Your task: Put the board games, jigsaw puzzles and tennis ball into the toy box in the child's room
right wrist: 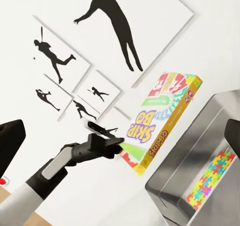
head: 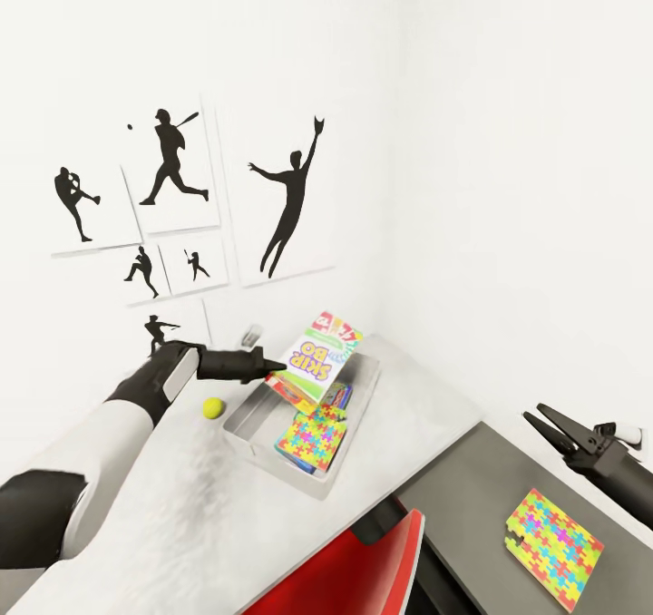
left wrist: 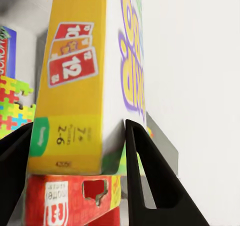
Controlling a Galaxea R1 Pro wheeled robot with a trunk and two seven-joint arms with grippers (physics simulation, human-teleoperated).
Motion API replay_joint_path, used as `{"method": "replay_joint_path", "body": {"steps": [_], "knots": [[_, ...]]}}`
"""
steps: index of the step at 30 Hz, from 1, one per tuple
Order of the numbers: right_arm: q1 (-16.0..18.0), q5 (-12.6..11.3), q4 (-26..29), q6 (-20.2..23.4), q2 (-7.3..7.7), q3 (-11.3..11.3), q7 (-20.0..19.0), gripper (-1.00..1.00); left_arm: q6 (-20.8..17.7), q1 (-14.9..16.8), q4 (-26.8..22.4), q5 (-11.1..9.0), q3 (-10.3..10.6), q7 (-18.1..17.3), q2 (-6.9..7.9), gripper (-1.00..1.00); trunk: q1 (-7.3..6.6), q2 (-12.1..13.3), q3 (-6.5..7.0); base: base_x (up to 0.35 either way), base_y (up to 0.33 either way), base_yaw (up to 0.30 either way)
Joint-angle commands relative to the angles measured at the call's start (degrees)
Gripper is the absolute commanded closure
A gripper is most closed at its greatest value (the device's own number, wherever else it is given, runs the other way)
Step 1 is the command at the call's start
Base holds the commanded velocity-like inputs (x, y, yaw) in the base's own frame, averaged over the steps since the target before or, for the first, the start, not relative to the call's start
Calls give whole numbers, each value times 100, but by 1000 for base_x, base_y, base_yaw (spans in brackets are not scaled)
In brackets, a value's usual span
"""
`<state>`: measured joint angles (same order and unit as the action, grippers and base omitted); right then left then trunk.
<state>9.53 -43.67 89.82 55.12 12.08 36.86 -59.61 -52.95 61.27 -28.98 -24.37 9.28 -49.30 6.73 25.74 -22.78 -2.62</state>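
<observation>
My left gripper [head: 272,367] is shut on a white Skip-Bo board game [head: 317,354] and holds it tilted on edge over the toy box [head: 249,411]. In the left wrist view the fingers [left wrist: 145,176] press both sides of this box [left wrist: 75,86]. Inside the toy box lie a jigsaw puzzle [head: 313,438] and a small blue board game [head: 336,395]. The tennis ball [head: 213,406] rests on the table [head: 181,506] just left of the toy box. A second jigsaw puzzle [head: 553,547] lies on the lower dark cabinet top. Above it my right gripper [head: 532,412] hangs open and holds nothing.
The toy box sits near the room's corner, close to white walls with baseball silhouette posters [head: 172,170]. A red chair [head: 354,570] stands at the table's front edge. The dark cabinet top [head: 472,497] adjoins the table on the right.
</observation>
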Motion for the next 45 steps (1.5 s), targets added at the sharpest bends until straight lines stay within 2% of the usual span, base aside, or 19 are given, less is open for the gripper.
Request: {"method": "replay_joint_path", "body": {"steps": [1, 9, 13, 17, 19, 29, 45], "knots": [[6, 2, 2, 24, 2, 5, -16, -100, 65, 7, 71, -25, 36, 11, 5, 100, 4, -14, -14, 0, 0, 0], [5, 15, 0, 33, 4, 9, -16, -100, 337, 7, 259, -13, 83, 303, -6, 100, 4, -14, -57, 0, 0, 0], [5, 27, 2, 34, 4, 9, -16, -100, 380, 2, 267, -7, 86, 359, -12, 100, 4, -14, -93, 0, 0, 0], [5, 34, 0, 28, 4, 8, -16, -100, 646, -1, 321, -11, 110, 374, -30, 100, 4, -14, -130, 0, 0, 0], [5, 39, 0, 26, 4, 6, -16, -100, 723, -1, 455, -7, 156, 376, -85, 100, 4, -14, -149, 0, 0, 0], [5, 43, 0, 25, 4, 10, -16, -100, 776, -1, 610, 1, 204, 375, -285, 100, 4, -14, -243, 0, 0, 0], [5, 42, 0, 30, 7, 14, -16, -100, 798, -1, 613, 2, 209, 378, -319, 100, 4, -14, -393, 0, 0, 0]]}}
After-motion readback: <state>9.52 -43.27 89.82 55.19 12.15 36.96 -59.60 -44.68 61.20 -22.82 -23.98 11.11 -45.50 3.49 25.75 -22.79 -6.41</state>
